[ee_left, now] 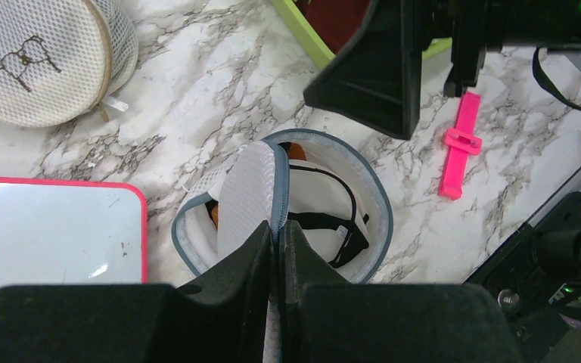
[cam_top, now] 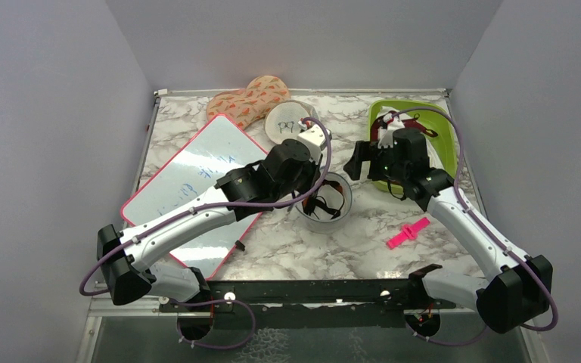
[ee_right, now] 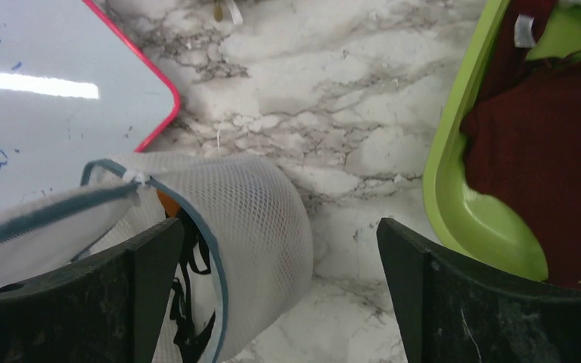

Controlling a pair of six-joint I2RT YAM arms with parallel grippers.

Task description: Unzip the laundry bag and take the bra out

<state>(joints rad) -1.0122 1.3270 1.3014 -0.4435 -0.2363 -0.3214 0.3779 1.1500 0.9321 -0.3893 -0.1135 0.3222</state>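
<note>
My left gripper (ee_left: 280, 227) was closed, its two fingers pinched tight on the grey-blue edge of the mesh lid (ee_left: 250, 189), holding that flap up and back over the far left side of the laundry bag (ee_left: 382, 200). My right gripper (ee_right: 278, 227) stood wide open with nothing between its fingers, hanging above the bag's right wall and the marble between the bag and the green tray (ee_right: 454, 189). The bag sat near the middle of the table, just right of the whiteboard (ee_left: 45, 234), its mouth open upward. Inside I could see the bra (ee_left: 296, 151): a bit of orange at the far rim and black straps lying across the white lining. I judged the zip done and the removal just starting. The next move, as I read it, called for bringing the right gripper over the opening, lowering it past the rim and closing on a strap or the orange cloth, while the left held the lid clear. The mesh looked easy to catch by mistake.
</note>
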